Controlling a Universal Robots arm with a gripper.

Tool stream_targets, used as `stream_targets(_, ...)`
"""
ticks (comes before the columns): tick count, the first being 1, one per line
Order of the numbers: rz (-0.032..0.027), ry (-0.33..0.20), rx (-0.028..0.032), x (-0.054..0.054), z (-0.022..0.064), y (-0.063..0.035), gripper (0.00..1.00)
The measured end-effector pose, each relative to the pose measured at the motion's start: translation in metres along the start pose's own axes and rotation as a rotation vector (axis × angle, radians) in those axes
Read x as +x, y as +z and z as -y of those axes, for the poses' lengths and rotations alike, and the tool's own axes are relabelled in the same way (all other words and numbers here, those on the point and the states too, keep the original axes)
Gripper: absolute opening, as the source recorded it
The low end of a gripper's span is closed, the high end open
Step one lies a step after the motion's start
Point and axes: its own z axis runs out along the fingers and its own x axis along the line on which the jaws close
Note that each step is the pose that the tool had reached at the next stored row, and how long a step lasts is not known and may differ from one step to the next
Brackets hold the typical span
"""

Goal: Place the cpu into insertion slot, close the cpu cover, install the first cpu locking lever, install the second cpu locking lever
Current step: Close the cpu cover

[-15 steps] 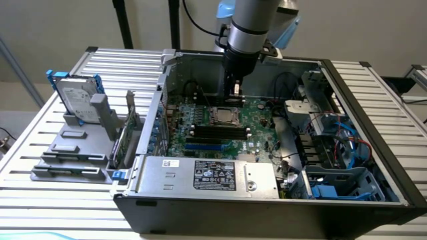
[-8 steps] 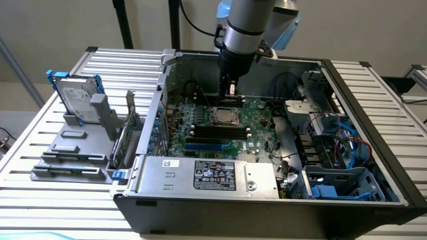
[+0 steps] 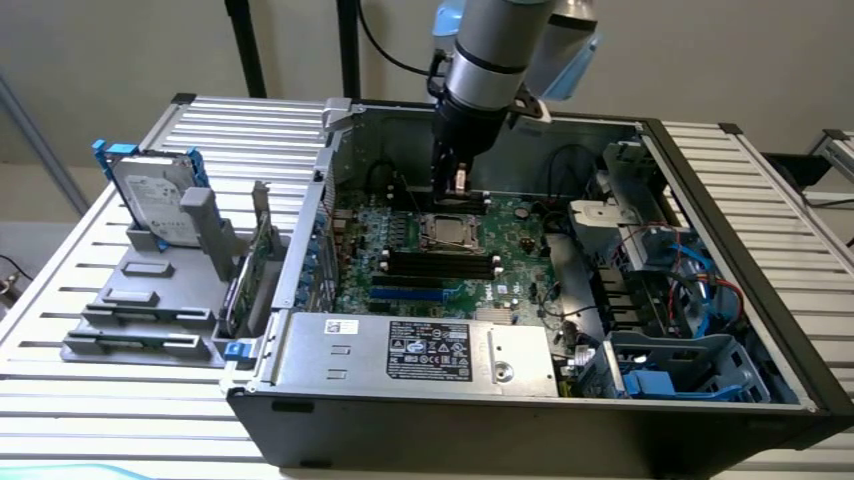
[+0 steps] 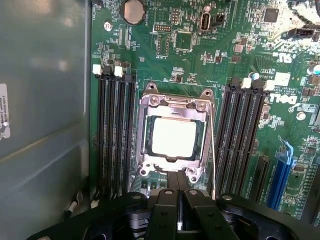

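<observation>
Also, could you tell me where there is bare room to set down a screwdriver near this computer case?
The slatted table is bare on the camera side of the grey fixture, and again beside the case on the exterior view's right. Inside it is crowded: memory slots flank the cpu cover, with the gripper above and cables alongside.

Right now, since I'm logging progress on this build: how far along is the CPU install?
Done: the cpu sits in the insertion slot, and the cpu cover looks lowered over it. In hand: nothing; the gripper, shut, hangs close over the slot's edge. Left: the locking levers; a thin wire lever runs beside the slot, but I cannot tell whether it is latched.
</observation>
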Motion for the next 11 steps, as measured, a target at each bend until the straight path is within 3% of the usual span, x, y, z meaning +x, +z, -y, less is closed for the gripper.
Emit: stream_targets(11,-0.0041,0.025,-0.0007,-0.001,0.0053,0.0209,0.11)
